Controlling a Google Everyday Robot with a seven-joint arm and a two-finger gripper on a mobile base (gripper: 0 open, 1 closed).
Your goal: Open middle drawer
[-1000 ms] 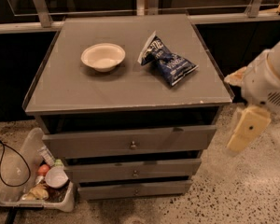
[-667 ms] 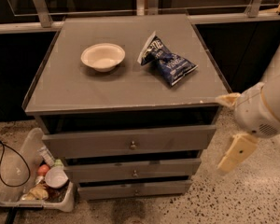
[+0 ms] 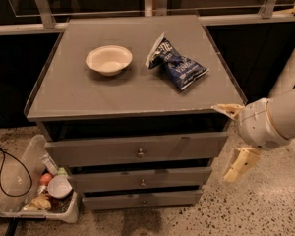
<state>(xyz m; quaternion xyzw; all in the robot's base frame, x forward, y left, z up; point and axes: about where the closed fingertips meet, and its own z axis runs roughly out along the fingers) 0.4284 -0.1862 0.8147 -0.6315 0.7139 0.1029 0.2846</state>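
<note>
Since a second ago the gripper [image 3: 224, 142] has come down and swung left, from out beside the cabinet's right edge to just off its front right corner.

Camera view: a grey cabinet [image 3: 123, 95] is seen from above and in front, with three drawer fronts stacked under its flat top. The middle drawer [image 3: 177, 177] is the second front down, mid-sized, with a small round metal knob [image 3: 142, 182] at its centre. It sits beneath the tall, wide top drawer [image 3: 88, 152] and above the narrow bottom drawer [image 3: 118, 200]. A dark gap shows above each front; from this angle it is not clear whether the middle drawer is pushed fully in.

The white arm [image 3: 280, 119] enters from the right edge. Its two cream fingers are spread wide apart and hold nothing — the upper finger [image 3: 229, 110] lies level with the underside of the cabinet top, and the lower finger [image 3: 241, 163] hangs down beside the right ends of the top and middle drawers. Neither finger touches the knob, which is well to their left.

On the cabinet top, a pale bowl [image 3: 108, 59] stands left of centre, and a dark blue chip bag [image 3: 176, 64] lies to its right, apart from it.

On the speckled floor [image 3: 265, 205] at the cabinet's lower left, a clear plastic bin [image 3: 17, 178] holds mixed small items, with a black cable [image 3: 5, 154] looping beside it.
</note>
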